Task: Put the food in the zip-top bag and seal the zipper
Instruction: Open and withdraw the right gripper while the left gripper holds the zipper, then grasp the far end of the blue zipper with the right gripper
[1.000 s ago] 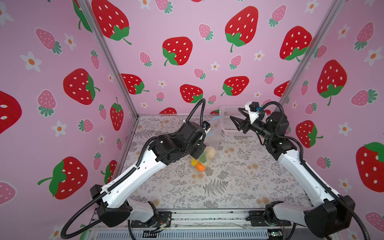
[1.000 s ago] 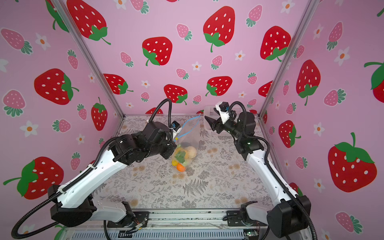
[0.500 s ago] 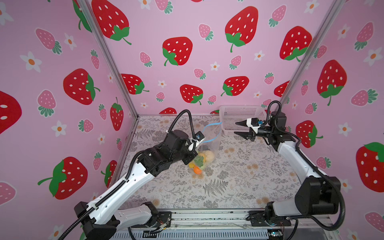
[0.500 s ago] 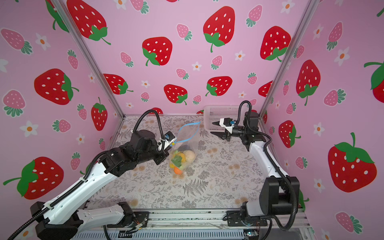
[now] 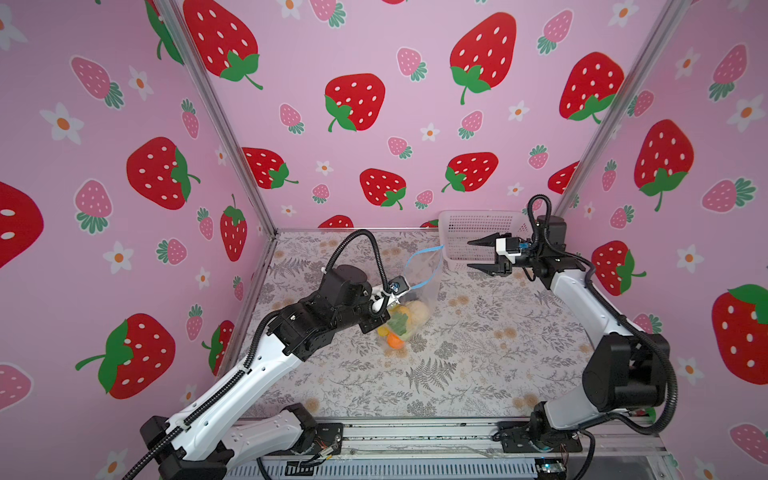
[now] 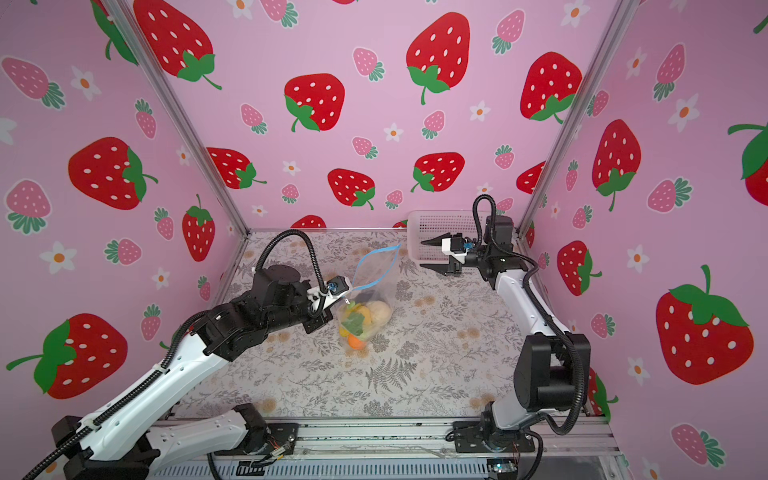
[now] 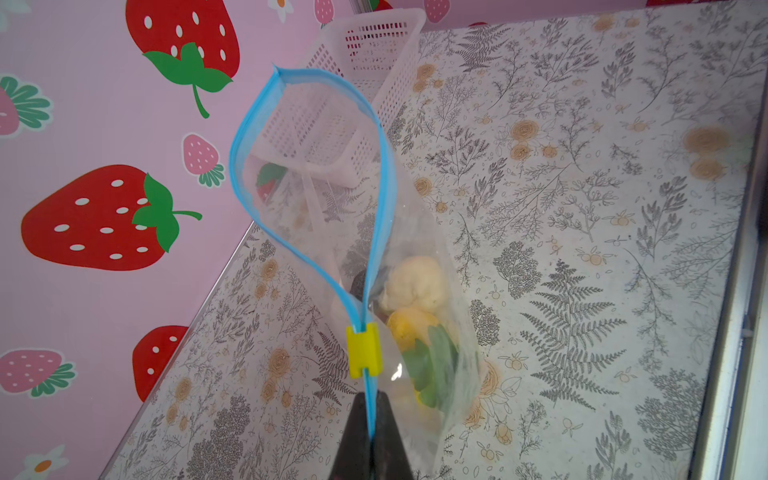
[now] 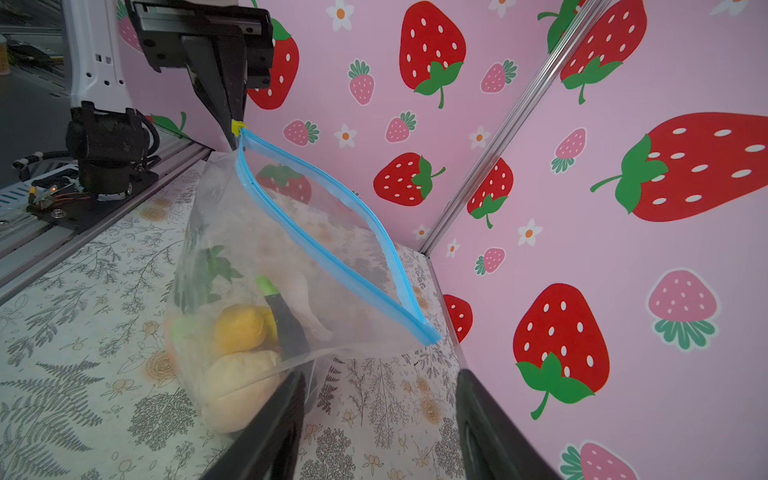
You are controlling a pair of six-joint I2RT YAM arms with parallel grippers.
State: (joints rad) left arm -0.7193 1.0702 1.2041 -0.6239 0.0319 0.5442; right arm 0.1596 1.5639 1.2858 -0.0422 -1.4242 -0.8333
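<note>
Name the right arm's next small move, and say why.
Probably ease the right gripper, open and clear of the zip-top bag, to the zipper's far corner and pinch it. The left gripper is shut on the strip beside the yellow slider, the food is inside, and the mouth gapes; holding both ends should tauten it for sealing.

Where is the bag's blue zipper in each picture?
In a top view: the zipper loops open at centre.
In a top view: again at centre.
Left wrist: a tall open loop, mid-picture.
Right wrist: slanting across the middle.
Shared landmark: the left gripper pinching its end.
</note>
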